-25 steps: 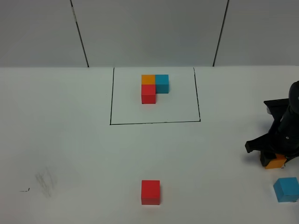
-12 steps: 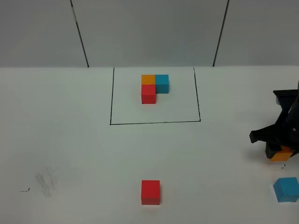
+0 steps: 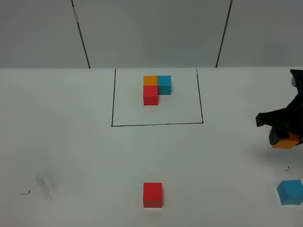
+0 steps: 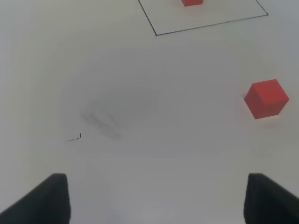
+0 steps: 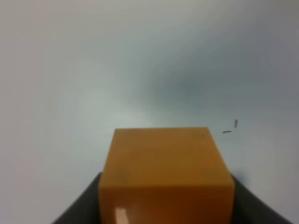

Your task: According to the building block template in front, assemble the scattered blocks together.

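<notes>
The building block template (image 3: 156, 89) is an L of orange, blue and red cubes inside a black drawn rectangle at the back middle. My right gripper (image 3: 283, 138) is shut on the orange cube (image 3: 286, 143) and holds it above the table at the far right. The cube fills the lower middle of the right wrist view (image 5: 166, 175). The loose red cube (image 3: 152, 195) sits at the front middle and shows in the left wrist view (image 4: 266, 98). The loose blue cube (image 3: 289, 191) sits at the front right edge. My left gripper (image 4: 154, 198) is open and empty, with both fingertips high over bare table.
A grey smudge (image 3: 46, 183) and a small black mark (image 3: 24, 192) lie on the white table at the front left. A small black mark (image 3: 287, 168) lies under the right gripper. A grey panelled wall (image 3: 151, 33) stands behind the table.
My right gripper has lifted the orange cube off the table and moved it up and slightly right. The other cubes and the left arm have not moved.
</notes>
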`<act>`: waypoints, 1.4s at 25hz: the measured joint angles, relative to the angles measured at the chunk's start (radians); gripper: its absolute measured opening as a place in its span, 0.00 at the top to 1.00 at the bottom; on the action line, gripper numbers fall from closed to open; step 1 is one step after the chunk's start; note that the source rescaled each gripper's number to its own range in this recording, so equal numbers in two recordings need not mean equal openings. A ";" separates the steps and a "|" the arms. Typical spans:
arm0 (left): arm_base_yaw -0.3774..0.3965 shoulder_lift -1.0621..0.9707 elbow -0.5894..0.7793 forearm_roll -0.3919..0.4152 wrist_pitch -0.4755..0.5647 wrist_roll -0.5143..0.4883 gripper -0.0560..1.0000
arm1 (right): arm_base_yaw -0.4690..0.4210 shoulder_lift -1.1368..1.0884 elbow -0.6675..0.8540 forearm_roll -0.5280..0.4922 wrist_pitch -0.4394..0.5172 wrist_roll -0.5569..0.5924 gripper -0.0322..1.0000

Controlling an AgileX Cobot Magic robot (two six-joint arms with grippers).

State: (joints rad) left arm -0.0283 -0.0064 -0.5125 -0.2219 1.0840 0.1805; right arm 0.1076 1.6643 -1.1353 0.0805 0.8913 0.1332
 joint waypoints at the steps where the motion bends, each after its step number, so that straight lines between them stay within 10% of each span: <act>1: 0.000 0.000 0.000 0.000 0.000 0.000 0.04 | 0.018 -0.007 -0.003 0.006 0.002 0.000 0.77; 16: 0.000 0.000 0.000 0.000 0.000 0.000 0.04 | 0.335 -0.011 -0.184 -0.174 0.153 0.242 0.77; 35: 0.000 0.000 0.000 0.000 0.000 -0.002 0.04 | 0.446 -0.011 -0.269 -0.119 0.322 0.334 0.77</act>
State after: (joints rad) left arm -0.0283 -0.0064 -0.5125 -0.2219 1.0840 0.1786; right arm 0.5537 1.6532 -1.4041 -0.0388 1.2138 0.4667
